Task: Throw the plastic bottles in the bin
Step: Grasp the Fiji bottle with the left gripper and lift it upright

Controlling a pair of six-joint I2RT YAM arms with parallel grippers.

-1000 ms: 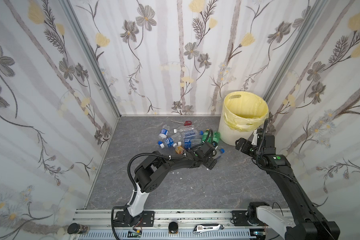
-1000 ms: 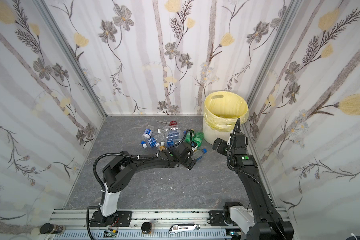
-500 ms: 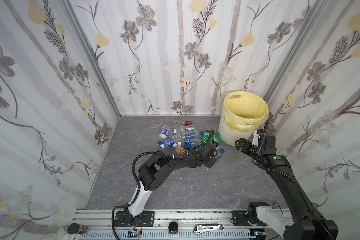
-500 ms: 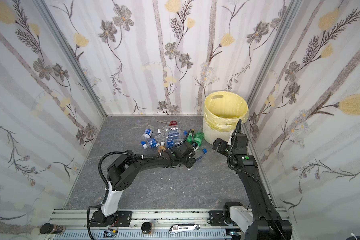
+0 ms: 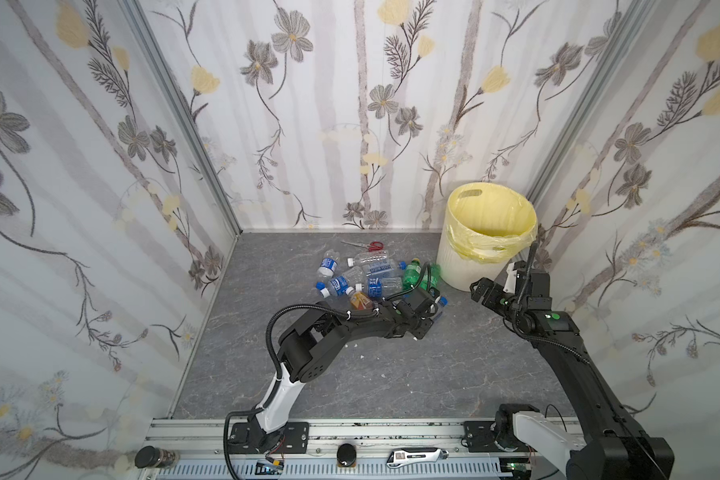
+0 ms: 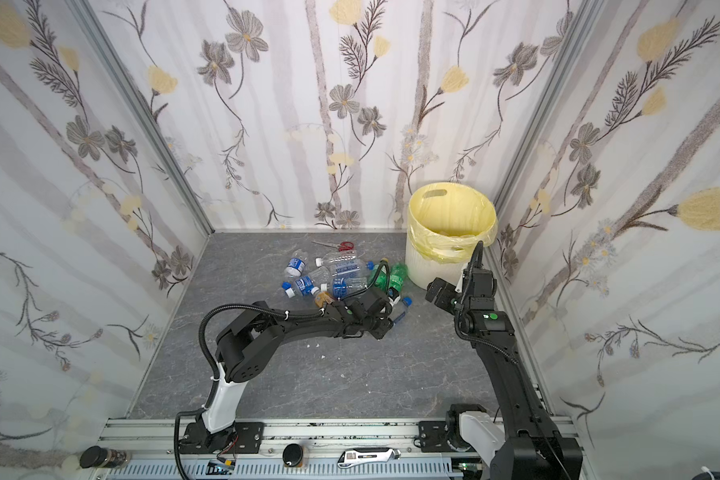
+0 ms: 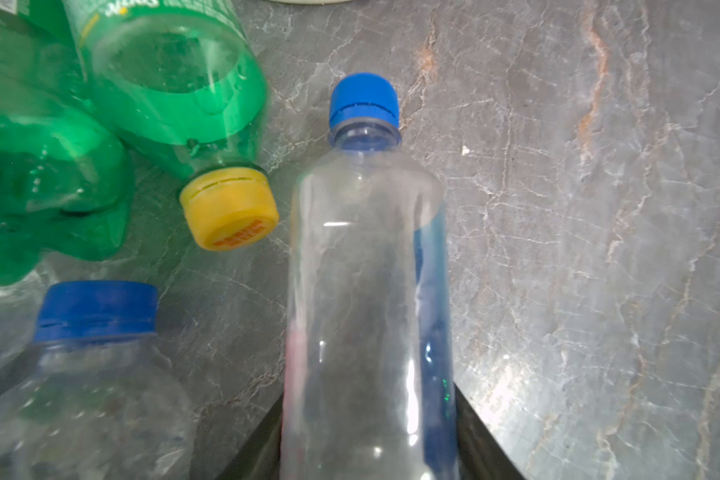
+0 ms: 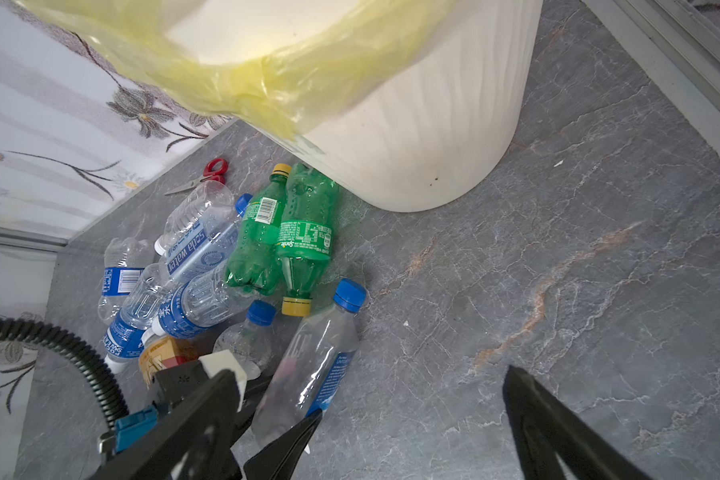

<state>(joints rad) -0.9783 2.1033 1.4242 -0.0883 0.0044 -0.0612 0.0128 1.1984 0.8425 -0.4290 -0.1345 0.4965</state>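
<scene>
While the left gripper (image 5: 430, 316) clamps a clear blue-capped bottle (image 7: 366, 270) at the edge of the bottle pile (image 5: 366, 274), the right gripper (image 5: 477, 289) hangs spread wide near the bin (image 5: 458, 266). The pile lies beside it.

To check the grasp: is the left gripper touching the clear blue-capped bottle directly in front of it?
Touching. The left wrist view shows the left gripper shut on the blue-capped clear bottle, its dark fingers against both sides.
</scene>
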